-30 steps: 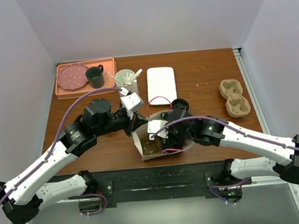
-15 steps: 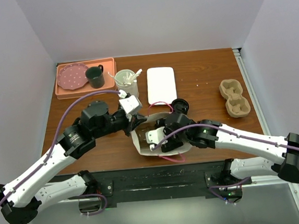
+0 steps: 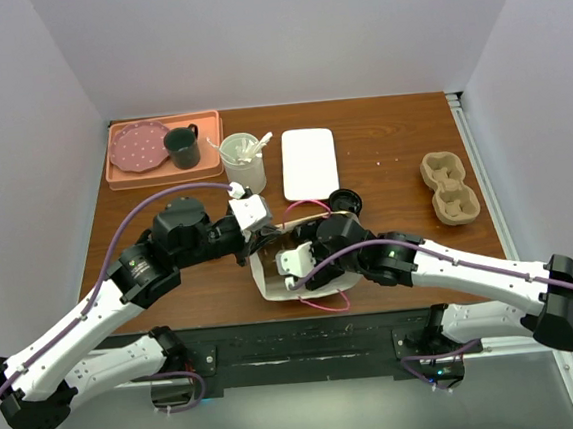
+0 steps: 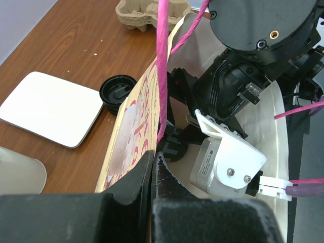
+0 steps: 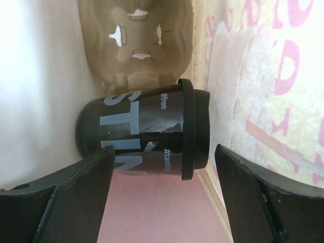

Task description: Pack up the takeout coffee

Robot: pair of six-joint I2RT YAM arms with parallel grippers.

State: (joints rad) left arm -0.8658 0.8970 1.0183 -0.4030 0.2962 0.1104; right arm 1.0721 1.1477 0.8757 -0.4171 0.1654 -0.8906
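Note:
A black takeout coffee cup [image 5: 147, 131] with a lid is inside the paper bag [image 3: 273, 288], its lid end toward the bag's pink-printed wall [image 5: 263, 76]. A cardboard carrier [image 5: 136, 40] lies behind it in the bag. My right gripper [image 5: 162, 192] reaches into the bag and stands open, one finger on each side and short of the cup, holding nothing. My left gripper [image 4: 153, 159] is shut on the bag's rim [image 4: 129, 131], beside the pink handle [image 4: 163, 66]. From above, only the right gripper's fingertips are hidden inside the bag.
A loose black lid [image 3: 346, 201] and a white rectangular plate [image 3: 309, 162] lie just behind the bag. A second cardboard carrier [image 3: 450, 188] sits at the right. At the back left are an orange tray [image 3: 123, 176] with a pink plate and green mug [image 3: 182, 147], and a white cup [image 3: 241, 158].
The right gripper has gone a little further left and deeper into the bag. The bag's mouth has shifted and widened; the left gripper has kept its hold on the rim.

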